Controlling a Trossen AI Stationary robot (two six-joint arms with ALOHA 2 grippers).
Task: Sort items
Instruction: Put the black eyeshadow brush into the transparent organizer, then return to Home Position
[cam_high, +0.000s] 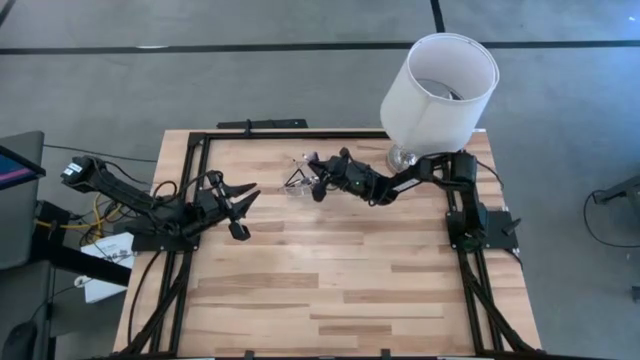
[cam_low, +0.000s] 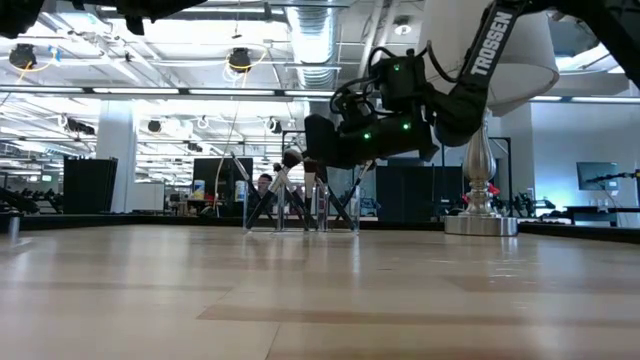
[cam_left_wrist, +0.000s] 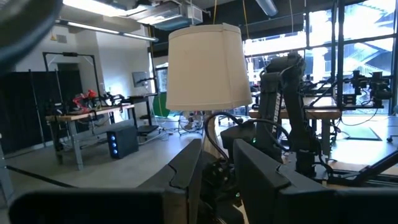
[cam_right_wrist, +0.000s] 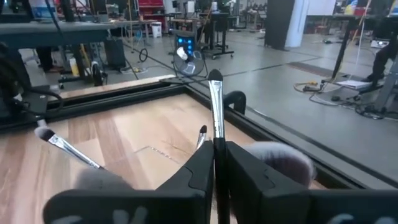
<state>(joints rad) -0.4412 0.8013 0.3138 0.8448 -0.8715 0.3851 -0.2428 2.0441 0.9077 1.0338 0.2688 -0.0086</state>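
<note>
Pinching one slim makeup brush (cam_right_wrist: 216, 109) by its thin handle, right gripper (cam_right_wrist: 216, 163) clenched over the clear container (cam_low: 300, 212) at the table's (cam_high: 330, 290) far edge. Probably light, stiff, slippery; best taken mid-handle. Other brushes (cam_low: 283, 185) splay alongside, lamp (cam_high: 437, 92) off to the right. Left gripper (cam_high: 237, 205) parked apart, released.

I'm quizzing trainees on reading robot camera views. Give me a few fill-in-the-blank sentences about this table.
1. The right hand is shut on a makeup ____.
2. The lamp has a ____ shade.
3. The clear container holding brushes stands on the ____ table.
4. The ____ hand waits away from the container, holding nothing.

Missing words: brush; white; wooden; left
</note>
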